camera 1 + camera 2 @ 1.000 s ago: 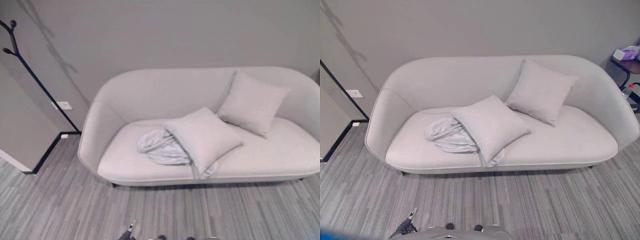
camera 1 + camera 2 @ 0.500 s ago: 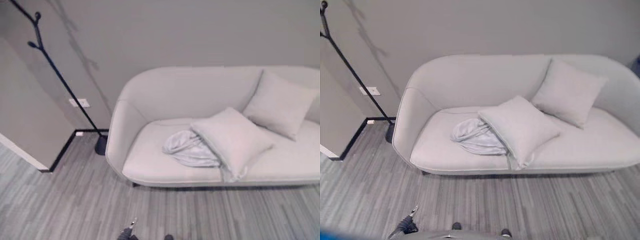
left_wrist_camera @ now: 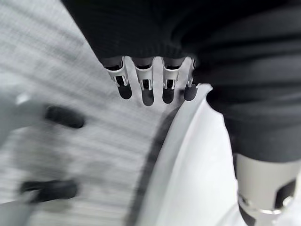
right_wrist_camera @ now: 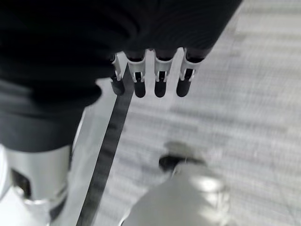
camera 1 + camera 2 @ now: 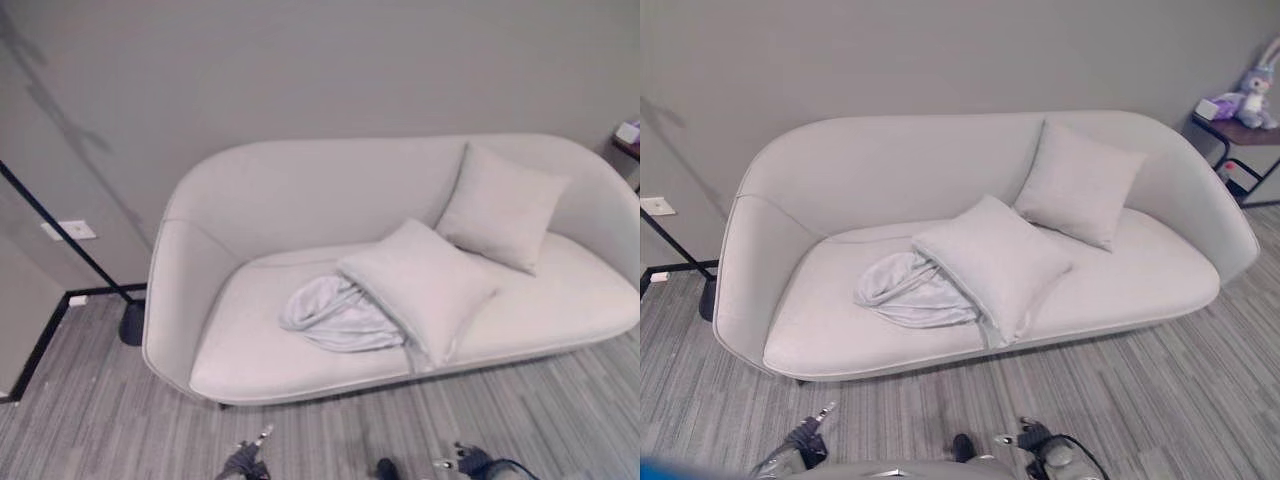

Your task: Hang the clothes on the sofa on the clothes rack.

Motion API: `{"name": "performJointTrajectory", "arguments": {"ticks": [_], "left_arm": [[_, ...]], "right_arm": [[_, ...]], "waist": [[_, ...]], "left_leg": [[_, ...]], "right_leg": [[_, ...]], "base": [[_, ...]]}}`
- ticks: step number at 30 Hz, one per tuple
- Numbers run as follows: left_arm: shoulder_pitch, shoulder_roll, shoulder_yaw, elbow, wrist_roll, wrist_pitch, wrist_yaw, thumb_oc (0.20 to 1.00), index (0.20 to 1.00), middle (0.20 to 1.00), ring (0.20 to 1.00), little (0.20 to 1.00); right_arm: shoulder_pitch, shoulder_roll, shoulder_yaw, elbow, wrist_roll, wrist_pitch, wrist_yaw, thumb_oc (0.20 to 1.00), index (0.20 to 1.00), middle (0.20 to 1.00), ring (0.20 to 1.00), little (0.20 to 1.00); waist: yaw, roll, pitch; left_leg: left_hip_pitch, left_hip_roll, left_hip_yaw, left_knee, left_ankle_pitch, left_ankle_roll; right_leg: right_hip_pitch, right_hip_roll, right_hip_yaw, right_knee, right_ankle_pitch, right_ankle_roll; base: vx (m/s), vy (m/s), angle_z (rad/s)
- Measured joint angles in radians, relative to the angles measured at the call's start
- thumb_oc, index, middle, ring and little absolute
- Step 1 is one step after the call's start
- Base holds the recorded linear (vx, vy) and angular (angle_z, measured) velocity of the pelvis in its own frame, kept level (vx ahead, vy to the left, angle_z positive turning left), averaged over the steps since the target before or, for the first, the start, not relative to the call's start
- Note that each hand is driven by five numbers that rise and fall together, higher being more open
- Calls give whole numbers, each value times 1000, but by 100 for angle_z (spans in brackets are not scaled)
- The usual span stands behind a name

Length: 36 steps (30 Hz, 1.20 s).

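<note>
While the crumpled pale clothes (image 5: 338, 317) lie on the seat of the sofa (image 5: 250, 190), tucked partly under the front cushion (image 5: 418, 286) with a second cushion (image 5: 500, 207) leaning on the backrest, both hands hang low near the floor, well apart from them. The left hand (image 3: 150, 82) points its fingers down over the grey striped floor (image 5: 1160, 380), fingers relaxed and holding nothing; the right hand (image 4: 150, 77) hangs likewise, loose and empty. The dark clothes rack (image 5: 60, 245) stands just beside the sofa's left end.

Two pale cushions, one (image 5: 422, 285) lying flat, the other (image 5: 500, 207) propped up. Purple plush bunny (image 5: 1247, 92) on a little side table (image 5: 1250, 132), wall socket (image 5: 66, 230), striped grey floor (image 5: 1160, 380).
</note>
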Motion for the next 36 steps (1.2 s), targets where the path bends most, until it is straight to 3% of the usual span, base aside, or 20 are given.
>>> {"name": "performJointTrajectory", "arguments": {"ticks": [2, 4, 5, 7, 11, 15, 16, 18, 20, 21, 22, 24, 27, 29, 33, 36], "left_arm": [[-14, -14, -21, 3, 21, -4, -2, 1000, 1000, 1000, 1000, 1000], [-20, -22, -51, 2, 38, -5, -8, 1000, 1000, 1000, 1000, 1000], [-16, -39, -69, 1, 50, -5, -22, 1000, 1000, 1000, 1000, 1000], [-9, -42, -66, 4, 68, -1, -23, 1000, 1000, 1000, 1000, 1000], [-4, -41, -85, -13, 75, 12, -18, 1000, 1000, 1000, 1000, 1000], [-10, -43, -88, -66, 73, 8, -18, 1000, 1000, 1000, 1000, 1000], [-13, -44, -93, -76, 72, 9, -17, 1000, 1000, 1000, 1000, 1000], [-13, -41, -127, -132, 59, 5, -18, 1000, 1000, 1000, 1000, 1000], [-19, -50, -145, -147, 58, 3, -18, 1000, 1000, 1000, 1000, 1000], [-16, -58, -158, -173, 56, 4, -18, 1000, 1000, 1000, 1000, 1000], [-17, -58, -170, -192, 56, 3, -19, 1000, 1000, 1000, 1000, 1000], [-18, -71, -171, -216, 53, -4, -20, 1000, 1000, 1000, 1000, 1000], [-20, -80, -174, -246, -9, -6, -27, 1000, 1000, 1000, 1000, 1000], [-19, -79, -191, -271, -35, -7, -27, 1000, 1000, 1000, 1000, 1000], [1, -98, -197, -270, -69, -8, -28, 1000, 1000, 1000, 1000, 1000], [-8, -120, -191, -251, -99, -15, -27, 1000, 1000, 1000, 1000, 1000]], "right_arm": [[-2, -19, 1, -1, 0, -1, -7, 1000, 1000, 1000, 1000, 1000], [23, -19, 1, 9, -1, -1, -8, 1000, 1000, 1000, 1000, 1000], [32, -18, 0, 32, -5, -1, -7, 1000, 1000, 1000, 1000, 1000], [19, -16, 0, 37, -10, -3, -8, 1000, 1000, 1000, 1000, 1000], [8, -28, 0, 24, -48, -7, -12, 1000, 1000, 1000, 1000, 1000], [8, -34, 8, -10, -89, -7, -13, 1000, 1000, 1000, 1000, 1000], [9, -35, 12, -24, -91, -7, -13, 1000, 1000, 1000, 1000, 1000], [20, -43, 42, -86, -127, -8, -13, 1000, 1000, 1000, 1000, 1000], [20, -59, 60, -114, -137, -16, -14, 1000, 1000, 1000, 1000, 1000], [12, -77, 98, -128, -172, -11, -16, 1000, 1000, 1000, 1000, 1000], [8, -87, 113, -133, -189, -10, -16, 1000, 1000, 1000, 1000, 1000], [10, -108, 114, -150, -204, -5, -17, 1000, 1000, 1000, 1000, 1000], [25, -156, 99, -245, -205, -7, -18, 1000, 1000, 1000, 1000, 1000], [6, -172, 84, -248, -233, -5, -28, 1000, 1000, 1000, 1000, 1000], [-65, -176, 77, -239, -281, -8, -50, 1000, 1000, 1000, 1000, 1000], [-75, -169, 78, -231, -305, -7, -67, 1000, 1000, 1000, 1000, 1000]], "waist": [[-23, 20, 33], [-50, 34, 44], [-45, 35, 46], [-46, 44, 51], [-45, 33, 42], [-34, 2, 21], [-38, -7, 22], [-31, -46, 25], [-24, -57, 31], [-8, -56, 30], [-8, -52, 33], [-13, -43, 33], [-13, -22, 31], [-7, -10, 52], [17, 23, 97], [16, 42, 112]], "left_leg": [[2, 22, -27, 4, -7, -31], [4, 37, -83, 8, -17, -37], [12, 45, -114, 7, -24, -48], [-9, 61, -133, 29, -33, -60], [-19, 70, -199, 58, -28, -87], [-60, 65, -215, 142, 14, -130], [-76, 57, -218, 181, 18, -137], [-179, 24, -221, 413, 20, -155], [-263, 14, -233, 619, 25, -139], [-302, 14, -213, 706, 40, -114], [-302, 17, -190, 688, 42, -100], [-296, 19, -183, 623, 40, -104], [-227, 19, -156, 250, 43, -103], [-231, 1, -162, 127, 45, -107], [-267, 1, -165, 0, 61, -88], [-264, 45, -157, -4, 68, -83]], "right_leg": [[6, 24, -6, 35, -41, 12], [22, 32, -26, 58, -69, -14], [15, 68, -11, 119, -114, -57], [-25, 87, -18, 195, -147, -76], [-51, 135, -20, 248, -177, -126], [-38, 134, -21, 239, -176, -156], [-33, 128, -22, 233, -172, -163], [-6, 100, -26, 205, -139, -195], [7, 102, -30, 190, -134, -211], [27, 98, -32, 182, -128, -231], [36, 94, -34, 178, -126, -236], [39, 93, -54, 162, -124, -235], [29, 87, -75, 150, -119, -233], [24, 87, -58, 153, -109, -226], [44, 105, 14, 135, -104, -204], [70, 125, 88, 146, -122, -211]], "base": [[364, -251, 27], [256, -289, 70], [227, -316, 48], [193, -281, 28], [138, -209, 10], [110, -226, 6], [56, -249, 14], [29, -146, 3], [115, -85, -6], [156, -48, -1], [131, 8, 7], [106, 31, 21], [89, 21, 34], [107, 26, 21], [219, 114, -50], [202, 163, -87]]}}
